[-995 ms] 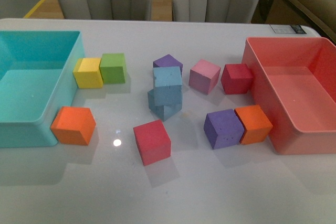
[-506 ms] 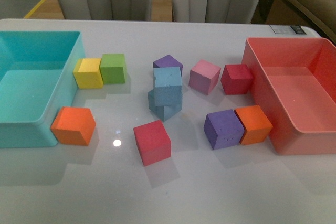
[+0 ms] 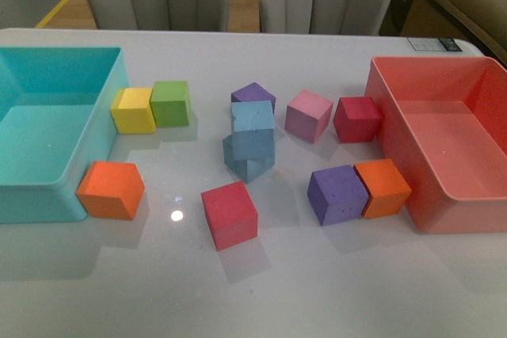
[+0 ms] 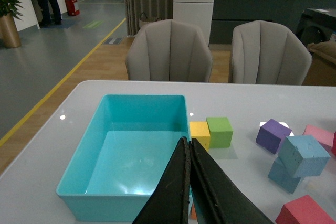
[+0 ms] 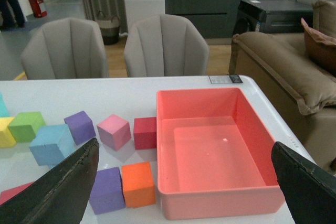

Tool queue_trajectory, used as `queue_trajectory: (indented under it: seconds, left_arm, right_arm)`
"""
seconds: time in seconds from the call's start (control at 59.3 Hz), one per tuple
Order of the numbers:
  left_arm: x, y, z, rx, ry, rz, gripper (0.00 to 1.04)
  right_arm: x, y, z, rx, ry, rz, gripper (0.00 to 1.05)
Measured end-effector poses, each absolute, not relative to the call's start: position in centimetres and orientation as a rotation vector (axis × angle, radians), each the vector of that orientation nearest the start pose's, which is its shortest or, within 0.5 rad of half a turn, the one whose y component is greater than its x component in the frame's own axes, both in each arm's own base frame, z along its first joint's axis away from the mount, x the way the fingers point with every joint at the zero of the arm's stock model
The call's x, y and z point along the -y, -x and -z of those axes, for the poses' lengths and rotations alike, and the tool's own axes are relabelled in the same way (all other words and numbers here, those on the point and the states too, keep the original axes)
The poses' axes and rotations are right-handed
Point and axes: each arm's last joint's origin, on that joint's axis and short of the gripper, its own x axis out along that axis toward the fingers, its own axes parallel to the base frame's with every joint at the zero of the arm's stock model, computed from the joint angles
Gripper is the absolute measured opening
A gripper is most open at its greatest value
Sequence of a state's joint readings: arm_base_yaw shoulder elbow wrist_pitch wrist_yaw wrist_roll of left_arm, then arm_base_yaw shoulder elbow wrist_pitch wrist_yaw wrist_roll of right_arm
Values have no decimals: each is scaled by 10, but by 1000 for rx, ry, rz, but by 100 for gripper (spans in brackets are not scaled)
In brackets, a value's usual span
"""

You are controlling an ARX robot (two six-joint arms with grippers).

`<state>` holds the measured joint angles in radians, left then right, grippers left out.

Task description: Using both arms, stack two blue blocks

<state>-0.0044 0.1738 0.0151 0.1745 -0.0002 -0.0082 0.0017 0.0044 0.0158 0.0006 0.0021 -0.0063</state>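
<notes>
With blue blocks (image 3: 253, 142) stacked mid-table, left fingers (image 4: 190, 182) pressed together, right fingers (image 5: 79, 182) spread wide.

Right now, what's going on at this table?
Nothing is being handled. The two blue blocks are already stacked mid-table: the top block sits skewed on the bottom block. Other coloured cubes lie around them, between the turquoise bin and the pink bin. Neither arm shows in the front view. The left pincer is shut and empty short of the turquoise bin; the right pincer is spread wide open with nothing in it.
</notes>
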Motion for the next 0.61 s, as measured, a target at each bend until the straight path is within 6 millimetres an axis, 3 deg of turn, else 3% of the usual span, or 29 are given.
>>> queue_trajectory:
  seconds: [0.152, 0.607]
  left_arm:
    - [0, -98, -168, 8, 8, 5, 2]
    - [0, -97, -168, 10, 9, 4, 3]
  right_arm:
    - [0, -97, -169, 12, 6, 0, 96]
    - [0, -97, -169, 12, 6, 0, 96]
